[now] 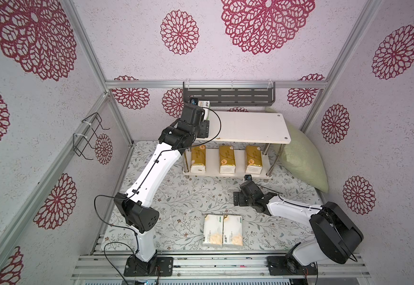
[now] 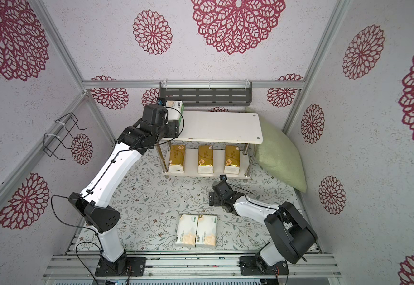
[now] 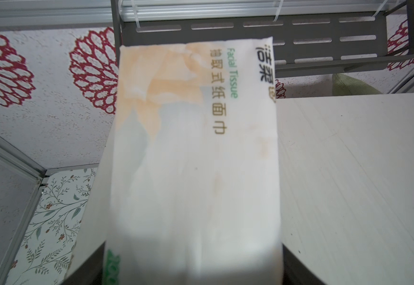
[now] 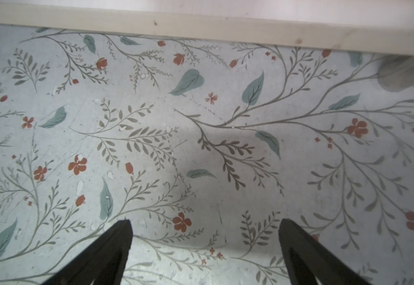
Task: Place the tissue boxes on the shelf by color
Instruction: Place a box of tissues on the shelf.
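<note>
Holding a white tissue pack (image 3: 193,148) at the back left corner of the shelf's upper board (image 1: 250,128), the left gripper (image 1: 204,118) is clamped on it. Three gold tissue packs (image 1: 227,159) already lie on the lower board (image 1: 212,161). Two white packs (image 1: 213,230) remain near the mat's (image 1: 181,197) front edge. The right gripper (image 4: 204,222) hangs wide apart, empty.

Shelf (image 1: 250,141): two white boards on four chrome posts, stood upright at the back of the floral table (image 1: 188,197).
Gold packs (image 1: 198,159) (image 1: 227,159) (image 1: 253,159): three, shiny gold with white ends, lay flat in a row on the lower board (image 1: 213,172), apart from one another, white ends toward the front.
White packs (image 1: 213,230) (image 1: 233,230): two, white with pale orange blotches and green lettering, lay flat side by side, touching, near the table's front edge, well apart from the shelf.
Third white pack (image 3: 196,148): same print, raised off the table at the upper board's (image 1: 250,125) left rear corner; contact with that board could not be told.
</note>
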You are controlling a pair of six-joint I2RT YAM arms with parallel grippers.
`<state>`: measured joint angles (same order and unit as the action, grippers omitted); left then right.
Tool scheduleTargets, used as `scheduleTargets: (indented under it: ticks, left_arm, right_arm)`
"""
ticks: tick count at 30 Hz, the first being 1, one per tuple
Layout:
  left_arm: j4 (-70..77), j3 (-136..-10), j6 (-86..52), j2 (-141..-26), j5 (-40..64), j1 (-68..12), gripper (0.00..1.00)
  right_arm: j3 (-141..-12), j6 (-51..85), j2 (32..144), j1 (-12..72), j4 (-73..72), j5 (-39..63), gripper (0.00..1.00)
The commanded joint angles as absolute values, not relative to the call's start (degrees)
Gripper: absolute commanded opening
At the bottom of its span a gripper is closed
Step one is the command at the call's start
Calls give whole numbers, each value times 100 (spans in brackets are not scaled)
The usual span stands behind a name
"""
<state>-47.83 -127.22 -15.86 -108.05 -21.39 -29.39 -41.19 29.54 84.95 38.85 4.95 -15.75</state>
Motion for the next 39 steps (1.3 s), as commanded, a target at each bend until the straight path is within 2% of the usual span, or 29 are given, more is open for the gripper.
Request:
scheduleTargets:
  ticks: [1,6,17,34,39]
  left_arm:
    - [-4727,-12931,-1678,-10909,-2188,-2848,78]
    - [-4689,-12900,-1689,-10958,-2231,-2823,78]
    - [-4654,-12921,-1698,-11054,-2232,-2802,88]
    - [-4612,-12858,-1867,-11096,-2495,-2812,84]
    - [-4588,-12850,-1881,-11101,-2486,-2819,88]
  right_arm:
    - [-4232,2983,8385,3937,483,-1581,99]
    - [-4243,2984,8402,3938,472,-1573,99]
    - [-4290,2968,8481,3955,465,-1549,99]
    - [-4344,3008,8599,4034,469,-1547,99]
    - [-4347,3019,8596,4052,472,-1556,99]
